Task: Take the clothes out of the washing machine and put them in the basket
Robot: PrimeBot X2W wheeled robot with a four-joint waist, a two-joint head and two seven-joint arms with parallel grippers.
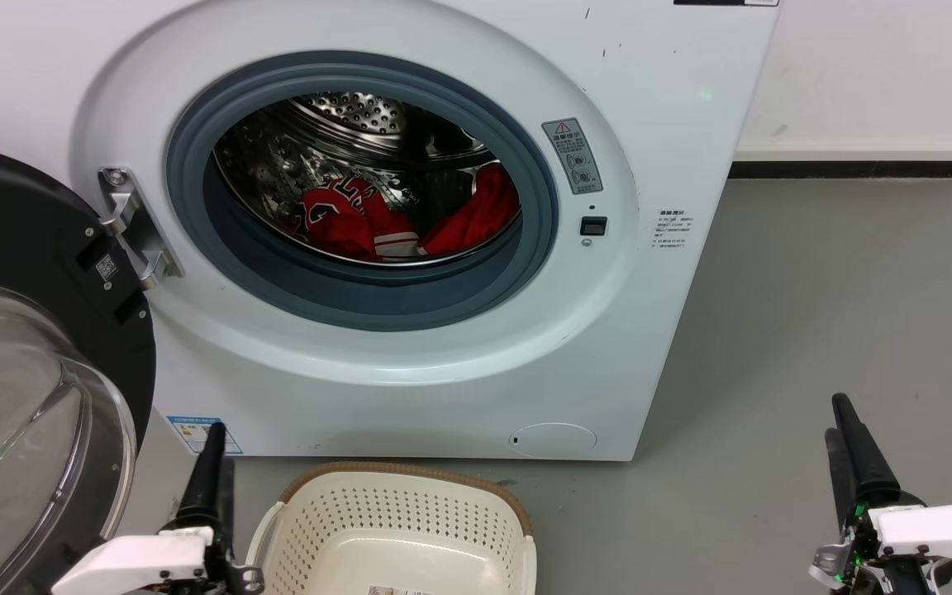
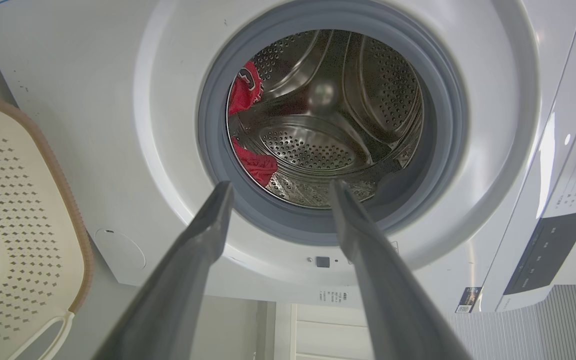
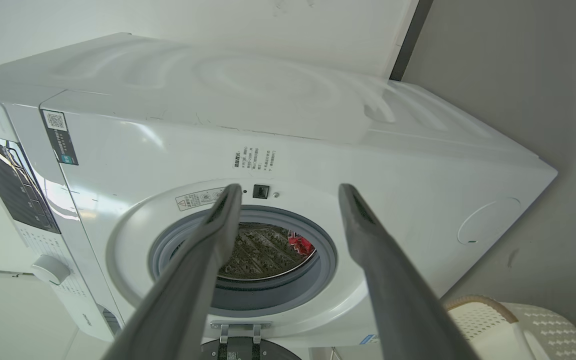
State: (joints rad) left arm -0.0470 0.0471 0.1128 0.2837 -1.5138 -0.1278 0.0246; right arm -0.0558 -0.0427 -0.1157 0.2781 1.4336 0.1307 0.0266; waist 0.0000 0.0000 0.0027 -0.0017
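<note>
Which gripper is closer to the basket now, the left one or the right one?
Left. The left gripper stands just beside the left rim of the basket. The right gripper is far off to the right of it, over the floor.

The washing machine has its porthole unblocked, its door swung wide to the left and filling that side. Inside the drum the clothes lie low (the upper drum is free). The basket sits just before the machine; bare floor lies to the right.
</note>
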